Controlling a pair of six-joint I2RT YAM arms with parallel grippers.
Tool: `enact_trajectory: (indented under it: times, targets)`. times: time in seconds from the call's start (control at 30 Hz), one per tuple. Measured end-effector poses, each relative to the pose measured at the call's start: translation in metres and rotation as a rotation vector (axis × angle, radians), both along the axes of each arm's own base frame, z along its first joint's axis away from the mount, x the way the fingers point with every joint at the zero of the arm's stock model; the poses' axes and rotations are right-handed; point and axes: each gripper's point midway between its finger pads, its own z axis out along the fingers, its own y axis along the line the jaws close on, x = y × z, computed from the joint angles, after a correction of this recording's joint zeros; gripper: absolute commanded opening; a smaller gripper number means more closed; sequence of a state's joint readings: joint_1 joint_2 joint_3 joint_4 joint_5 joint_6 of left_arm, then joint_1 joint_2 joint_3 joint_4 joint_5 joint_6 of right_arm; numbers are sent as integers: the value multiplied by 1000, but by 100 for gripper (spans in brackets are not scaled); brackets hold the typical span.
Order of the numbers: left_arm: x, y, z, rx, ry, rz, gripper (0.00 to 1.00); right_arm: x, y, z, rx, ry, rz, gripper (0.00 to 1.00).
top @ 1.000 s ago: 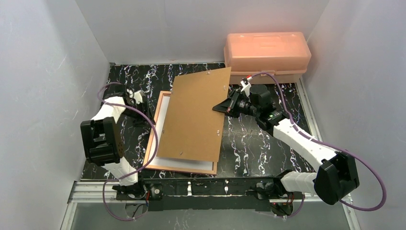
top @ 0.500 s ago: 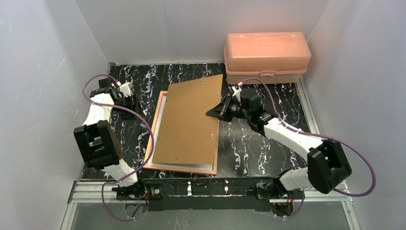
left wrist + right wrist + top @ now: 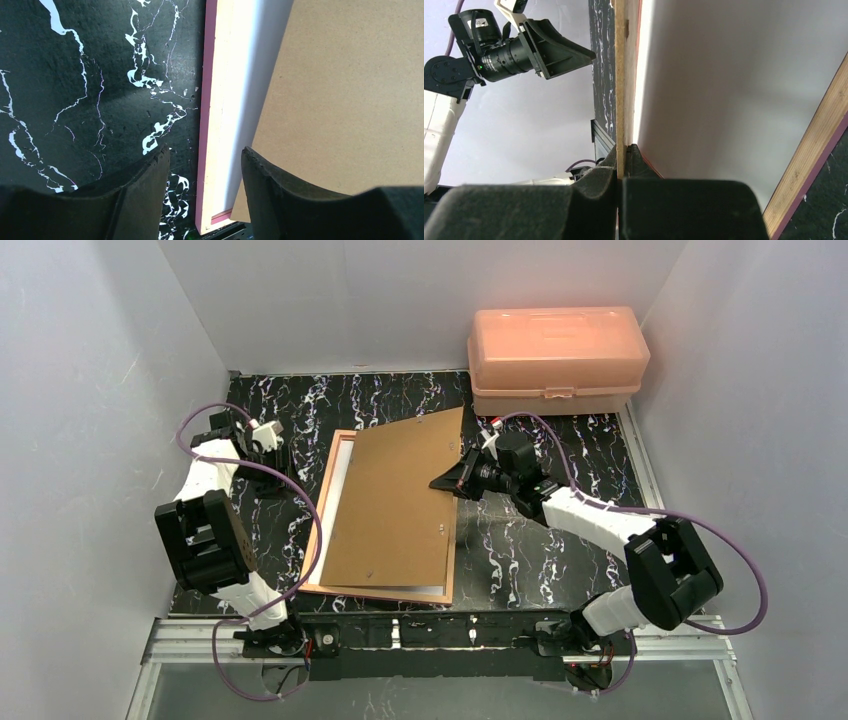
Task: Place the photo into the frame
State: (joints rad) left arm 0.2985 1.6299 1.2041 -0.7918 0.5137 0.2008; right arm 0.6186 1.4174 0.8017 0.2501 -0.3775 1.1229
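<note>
Looking down from the top camera, I see the frame [image 3: 325,512] lying tan side up on the marbled table [image 3: 520,540]. The photo [image 3: 342,475] sits white side up inside its rails. My right gripper [image 3: 448,483] is clamped on the right edge of the brown backing board [image 3: 395,505], which lies askew over the frame, and my left gripper [image 3: 277,465] hangs near the frame's far left corner. A peach box [image 3: 555,355] stands at the far right.

Left wrist camera: left gripper [image 3: 205,150] released, jaws apart and holding nothing, above the frame's [image 3: 217,100] tan rail. The photo's [image 3: 252,75] white strip and the board [image 3: 360,100] lie just beyond.

Right wrist camera: fingers [image 3: 596,185] pinch the board's [image 3: 620,75] edge, raised above the photo [image 3: 734,90] and the frame's [image 3: 819,150] rail.
</note>
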Motion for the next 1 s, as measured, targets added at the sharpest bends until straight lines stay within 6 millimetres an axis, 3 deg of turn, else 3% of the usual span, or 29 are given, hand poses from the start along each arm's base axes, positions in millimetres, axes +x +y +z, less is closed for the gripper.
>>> enact_trajectory:
  times: [0.53, 0.77, 1.0]
  targets:
    - [-12, -5, -12, -22, 32, -24, 50, 2, 5, -4, 26, -18, 16, 1]
    - [-14, -8, -16, -36, 37, -26, 43, 3, 7, -20, 33, 24, 9, 1]
    - [-16, -10, -27, -53, 57, -26, 38, 7, 11, -20, 58, 27, 7, 1]
